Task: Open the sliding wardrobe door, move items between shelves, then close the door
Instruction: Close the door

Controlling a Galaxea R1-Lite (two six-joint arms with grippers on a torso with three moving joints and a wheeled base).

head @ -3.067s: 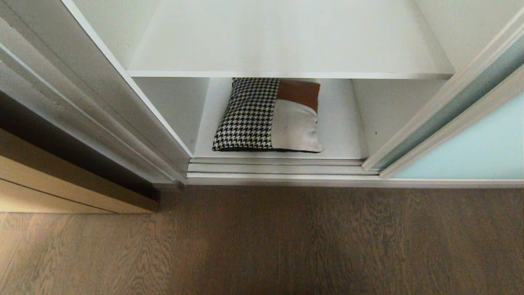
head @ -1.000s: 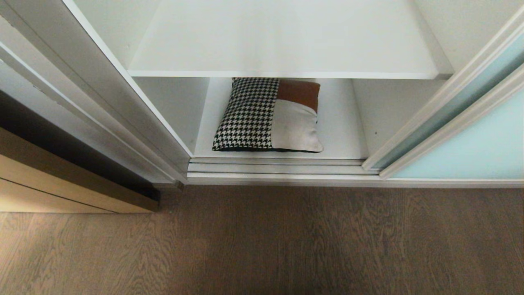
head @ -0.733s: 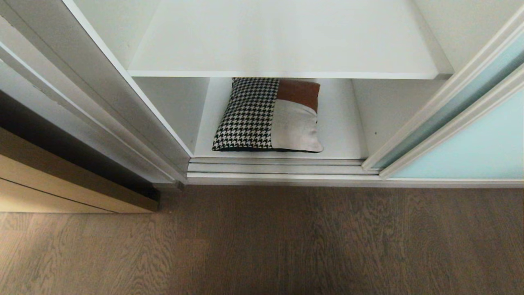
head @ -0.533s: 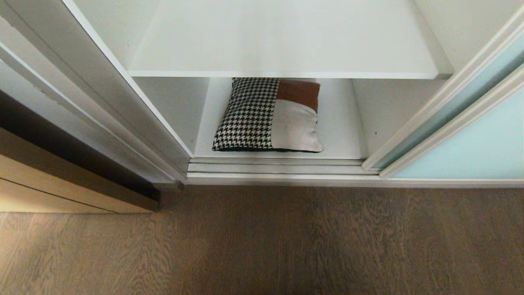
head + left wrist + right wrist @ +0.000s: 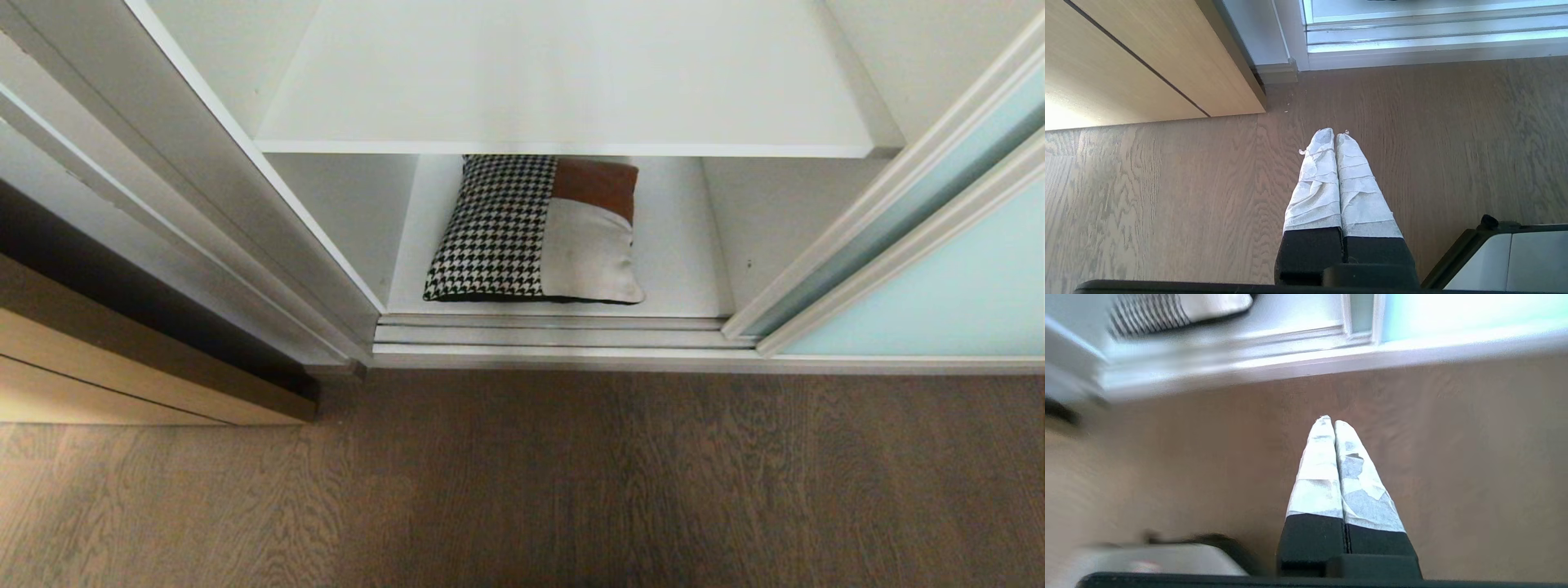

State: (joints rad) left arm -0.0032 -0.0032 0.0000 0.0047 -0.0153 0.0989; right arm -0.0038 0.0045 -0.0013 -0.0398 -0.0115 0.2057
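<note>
**Cushion on the lower shelf, door slid aside, both grippers clenched empty**

Nearest you, the left gripper (image 5: 1335,136) and the right gripper (image 5: 1329,420) hang over the wooden floor (image 5: 522,482), fingers pressed together, holding nothing. Beyond the floor track, the cushion (image 5: 535,233) lies flat at the front edge of the lower shelf (image 5: 678,245), long axis running front to back, houndstooth half left, brown strip rearmost. The upper shelf (image 5: 563,82) overhangs its back end. The sliding wardrobe door (image 5: 939,286) stands to your right.
</note>
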